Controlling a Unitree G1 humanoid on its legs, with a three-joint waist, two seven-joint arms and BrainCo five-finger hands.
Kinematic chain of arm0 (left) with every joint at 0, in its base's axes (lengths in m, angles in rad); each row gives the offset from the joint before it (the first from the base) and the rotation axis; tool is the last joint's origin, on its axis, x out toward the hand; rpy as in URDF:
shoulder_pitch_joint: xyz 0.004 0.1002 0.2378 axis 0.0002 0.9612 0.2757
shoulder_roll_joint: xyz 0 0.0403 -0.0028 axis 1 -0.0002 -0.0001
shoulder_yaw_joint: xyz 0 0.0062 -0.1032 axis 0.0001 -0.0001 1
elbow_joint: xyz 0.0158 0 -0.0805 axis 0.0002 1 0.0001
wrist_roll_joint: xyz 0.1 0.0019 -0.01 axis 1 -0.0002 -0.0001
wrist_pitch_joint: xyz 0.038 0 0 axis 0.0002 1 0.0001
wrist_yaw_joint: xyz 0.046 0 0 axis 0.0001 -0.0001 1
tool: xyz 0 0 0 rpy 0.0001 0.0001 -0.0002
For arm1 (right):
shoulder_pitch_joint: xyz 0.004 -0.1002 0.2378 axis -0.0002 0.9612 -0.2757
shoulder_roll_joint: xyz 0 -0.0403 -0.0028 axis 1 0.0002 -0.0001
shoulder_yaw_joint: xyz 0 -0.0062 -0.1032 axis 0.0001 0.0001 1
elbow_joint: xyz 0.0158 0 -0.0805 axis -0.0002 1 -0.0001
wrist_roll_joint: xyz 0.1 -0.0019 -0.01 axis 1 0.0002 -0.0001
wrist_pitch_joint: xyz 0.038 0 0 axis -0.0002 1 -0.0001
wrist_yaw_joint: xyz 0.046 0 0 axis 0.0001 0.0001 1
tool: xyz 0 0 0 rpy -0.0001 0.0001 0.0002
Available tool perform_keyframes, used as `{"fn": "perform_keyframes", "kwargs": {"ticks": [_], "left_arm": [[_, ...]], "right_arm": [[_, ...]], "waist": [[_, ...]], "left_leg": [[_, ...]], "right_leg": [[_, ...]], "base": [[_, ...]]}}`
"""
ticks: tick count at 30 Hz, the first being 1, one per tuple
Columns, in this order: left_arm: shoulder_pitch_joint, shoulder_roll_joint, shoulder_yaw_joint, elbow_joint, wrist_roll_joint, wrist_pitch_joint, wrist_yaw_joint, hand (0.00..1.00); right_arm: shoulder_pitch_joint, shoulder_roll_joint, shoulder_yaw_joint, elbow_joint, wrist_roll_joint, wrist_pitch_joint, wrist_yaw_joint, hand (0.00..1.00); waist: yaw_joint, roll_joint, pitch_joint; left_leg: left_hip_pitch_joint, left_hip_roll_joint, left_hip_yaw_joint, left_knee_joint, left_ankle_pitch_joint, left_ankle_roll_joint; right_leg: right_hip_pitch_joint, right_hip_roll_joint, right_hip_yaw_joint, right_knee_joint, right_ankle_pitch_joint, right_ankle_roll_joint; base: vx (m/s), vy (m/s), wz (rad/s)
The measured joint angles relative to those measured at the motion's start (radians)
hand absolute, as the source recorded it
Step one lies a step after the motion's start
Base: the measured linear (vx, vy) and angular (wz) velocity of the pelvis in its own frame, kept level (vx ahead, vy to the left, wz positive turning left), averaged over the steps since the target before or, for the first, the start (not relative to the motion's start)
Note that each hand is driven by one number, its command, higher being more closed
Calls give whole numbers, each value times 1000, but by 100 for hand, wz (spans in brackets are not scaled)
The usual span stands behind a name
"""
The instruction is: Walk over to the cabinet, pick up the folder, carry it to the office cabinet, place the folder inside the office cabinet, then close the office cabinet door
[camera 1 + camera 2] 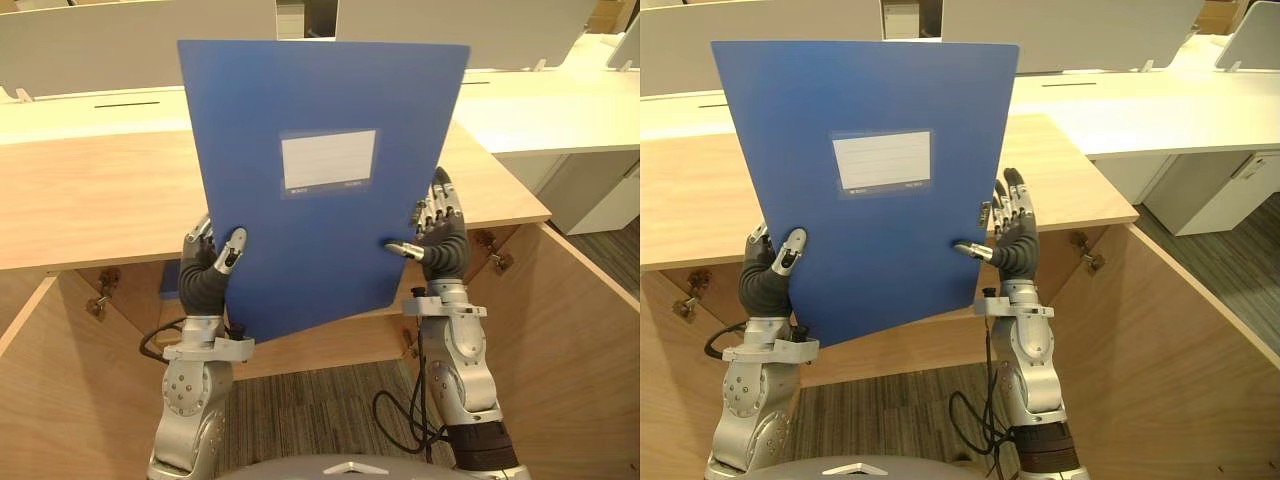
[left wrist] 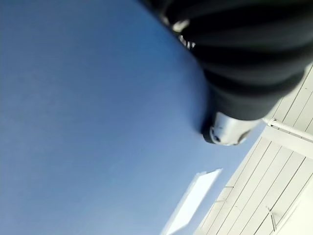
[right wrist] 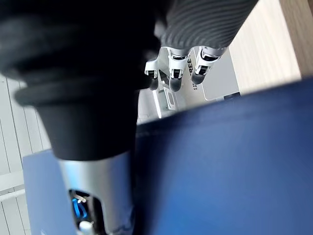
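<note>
Two hands, one blue folder [image 1: 320, 230] held upright

Left of the folder, an open wooden cabinet door [image 1: 50, 390] swings out toward the robot. The left hand [image 1: 208, 272] grasps the folder's lower left corner, with its thumb pressed on the front face and its fingers tucked behind. The folder stands nearly vertical, leaning a little (its lower edge slopes up to the right), and a white label [image 1: 328, 158] sits on the upper middle of its front. Behind the folder runs the wooden counter [image 1: 90, 190] that tops the cabinet, with pale desks [image 1: 560, 110] further behind. At the folder's right edge the right hand [image 1: 443, 245] is still open, thumb on the front and straight fingers rising behind the edge. Right of the folder the other cabinet door [image 1: 575, 330] stands open.
</note>
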Motion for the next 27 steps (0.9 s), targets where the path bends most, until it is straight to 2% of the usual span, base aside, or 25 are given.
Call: {"fn": "perform_keyframes", "kwargs": {"ticks": [3,4,11,18,21,22,27], "left_arm": [[0,7,-4,3,0,2,-7,100],[0,14,-4,4,0,5,-8,100],[-9,24,-3,36,2,7,-9,100],[-43,56,1,52,25,14,-4,100],[-46,55,4,67,36,14,9,100],[-51,54,7,80,45,15,12,0],[-66,52,34,92,103,19,37,0]], "right_arm": [[-22,-8,19,47,8,17,22,0],[-28,-24,33,64,10,18,35,100],[-30,-90,85,89,13,42,110,100],[-30,-96,107,131,34,54,128,100],[-29,-67,105,140,34,54,128,100],[-27,-55,105,157,34,54,126,100],[12,5,98,157,34,53,115,100]], "waist": [[-4,0,0],[-3,0,0],[2,-1,0],[0,-4,-3],[-3,-6,-5],[-3,-9,-8],[-6,-24,-22]], "left_leg": [[-1,-1,0,0,3,1],[-1,-1,0,0,4,1],[-3,-1,-4,-1,10,0],[-5,-1,-7,0,16,-2],[-5,-1,-7,0,19,-2],[-6,-1,-8,0,20,-2],[-19,-1,-13,0,26,1]], "right_leg": [[-1,0,0,0,0,0],[-2,0,0,0,0,0],[-7,0,-3,1,-1,-1],[-9,0,-4,2,-1,-2],[-9,0,-4,2,-1,-2],[-9,0,-4,2,-1,-2],[-20,0,-6,3,1,-4]], "base": [[-33,-27,0],[-33,-24,0],[-21,-13,1],[-9,-7,0],[0,0,0],[0,0,0],[0,0,0]]}}
